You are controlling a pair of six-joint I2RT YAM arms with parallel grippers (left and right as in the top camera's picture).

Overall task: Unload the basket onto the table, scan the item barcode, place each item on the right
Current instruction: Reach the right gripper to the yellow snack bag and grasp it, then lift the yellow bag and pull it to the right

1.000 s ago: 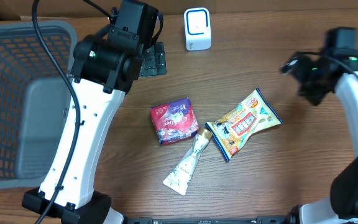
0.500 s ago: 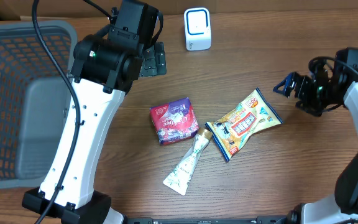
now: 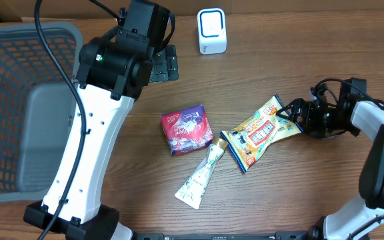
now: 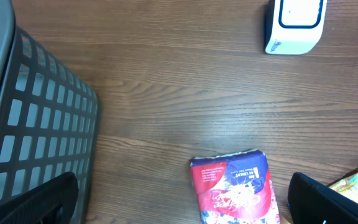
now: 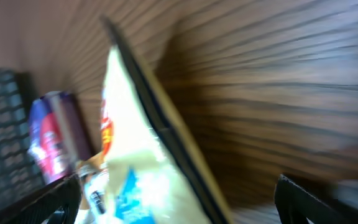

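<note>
The yellow snack bag lies mid-right on the surface, its long axis slanting from near-left to far-right. The right claw is just at the bag's far-right end, spread wide, gripping nothing. The left claw, likewise released and empty, hangs well apart, left of the white scanner.

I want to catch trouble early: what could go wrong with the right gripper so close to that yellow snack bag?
1. The open right gripper sits side-on at the edge of the flat yellow plastic snack bag; closing there may shove it rather than pinch it.
2. The bag's near-left end appears to touch the white-and-green sachet, so a shove could drag that along too.
</note>
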